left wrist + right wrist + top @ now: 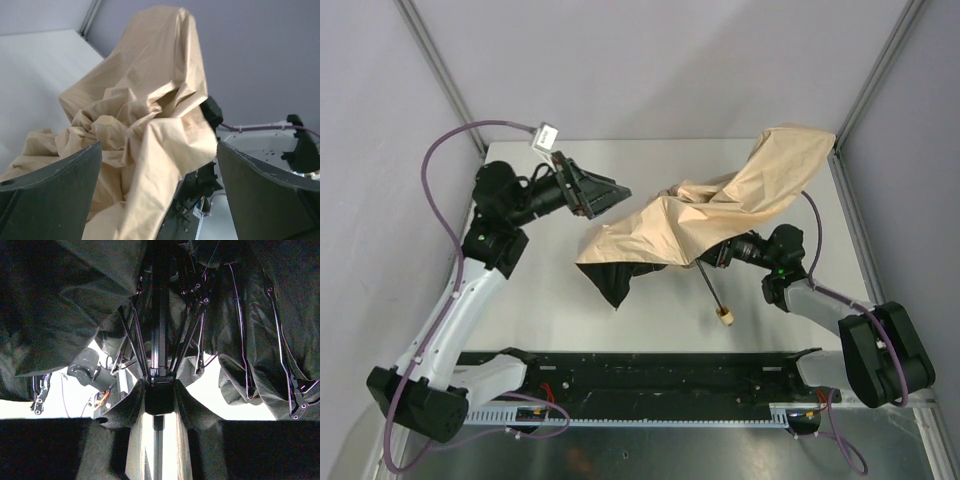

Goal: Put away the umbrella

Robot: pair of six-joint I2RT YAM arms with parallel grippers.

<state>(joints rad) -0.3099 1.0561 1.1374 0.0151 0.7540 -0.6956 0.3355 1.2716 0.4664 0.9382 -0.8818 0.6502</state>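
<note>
**A:** Where does your umbrella lie?

**B:** Over the desk, right of centre. The pale handle is nearest you, and the black shaft runs back under the crumpled tan canopy.

**A:** And your right hand?

**B:** It's buried under that fabric, with its fingers closed on the shaft just below the ribs.

**A:** Your left hand?

**B:** It's farther back, left of the canopy and pointing at it. The fingers are spread wide and grip nothing.
</note>
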